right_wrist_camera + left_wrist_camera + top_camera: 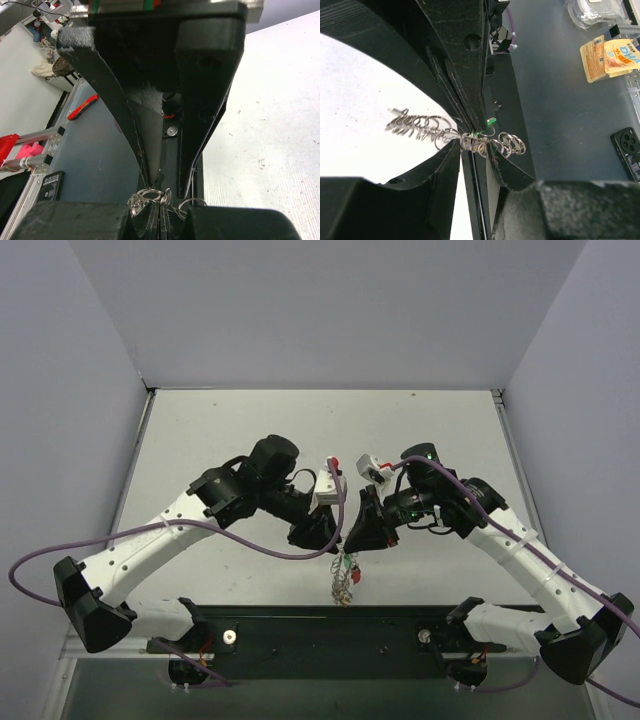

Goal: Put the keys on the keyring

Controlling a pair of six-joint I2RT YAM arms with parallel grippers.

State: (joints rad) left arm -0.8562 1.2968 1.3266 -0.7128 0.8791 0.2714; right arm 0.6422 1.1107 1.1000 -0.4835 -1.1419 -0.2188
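Observation:
The keyring (345, 582), a silver ring fringed with wire loops, hangs between my two grippers above the table's near edge. A red key head (356, 578) and a green one (346, 562) show among the loops. My right gripper (352, 535) is shut on the keyring (150, 192), with loops held between its tips (161, 212). My left gripper (322, 532) meets it tip to tip. Its jaws (474, 145) stand a little apart, and the keyring's loops (420, 125) fill the gap and touch both tips. A green key head (490, 120) shows beside the right gripper's fingers (465, 90).
The white tabletop (300, 430) stretches behind the grippers, with grey walls on three sides. The black base plate (320, 630) with both arm mounts lies just on the near side of the hanging ring. Beyond the edge, on a grey worktop, lie a phone (630, 150) and snack packets (610, 55).

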